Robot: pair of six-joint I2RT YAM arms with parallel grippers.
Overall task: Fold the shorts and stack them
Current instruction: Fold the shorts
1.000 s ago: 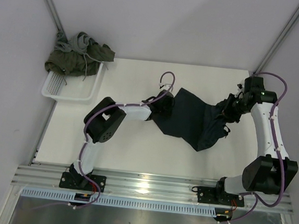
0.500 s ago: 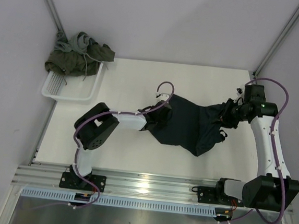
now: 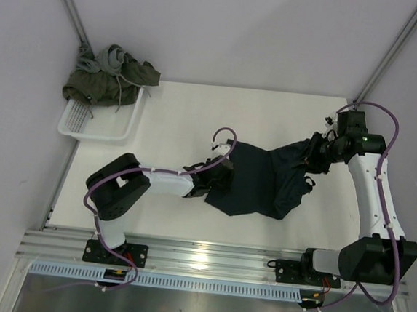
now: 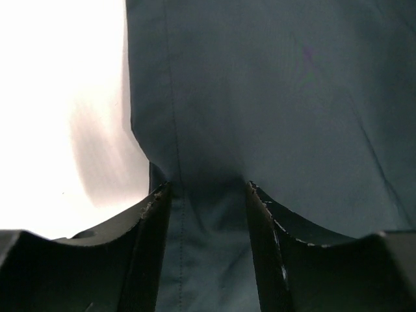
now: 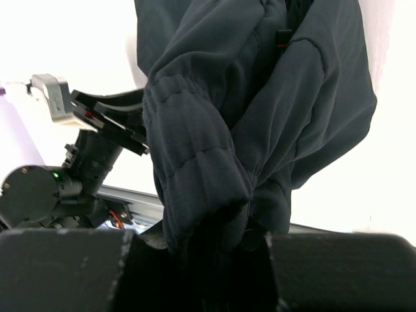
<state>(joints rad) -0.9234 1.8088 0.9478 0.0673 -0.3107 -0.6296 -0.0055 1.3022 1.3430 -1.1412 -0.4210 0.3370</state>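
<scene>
On the navy shorts (image 3: 261, 181), left gripper (image 4: 205, 188) straddles nine o'clock, jaws apart; right gripper (image 3: 317, 152) clamps the two o'clock corner.

Navy shorts (image 3: 261, 181) on white table (image 3: 175, 120) between left tool (image 3: 220, 174) and right tool (image 3: 316, 154)

No word, brand or number legible anywhere; small red tab (image 5: 281, 44) on the navy shorts (image 5: 195, 162) too tiny to read.
</scene>
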